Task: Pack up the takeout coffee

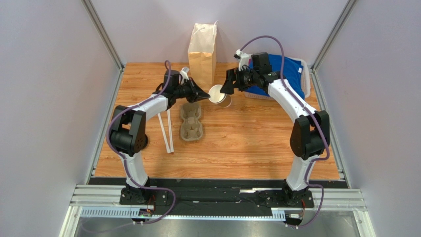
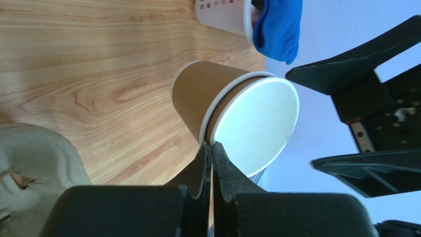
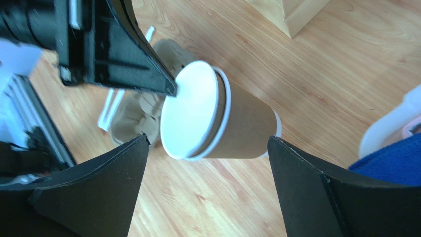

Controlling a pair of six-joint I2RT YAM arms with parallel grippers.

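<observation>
Nearest me, two white straws (image 1: 167,129) lie beside a moulded-pulp cup carrier (image 1: 190,121). Just past it, my left gripper (image 2: 211,148) is pinched tight on the white rim of an inner paper cup (image 2: 257,123), which sits partly inside an outer paper cup (image 2: 197,94). Both are tilted, mouths toward that gripper. My right gripper (image 1: 227,85) faces them with its jaws spread wide, holding nothing. I can't make out the takeout coffee in any view. Farther back stand a brown paper bag (image 1: 202,54) and a basket (image 1: 307,81) holding blue cloth (image 1: 281,74).
</observation>
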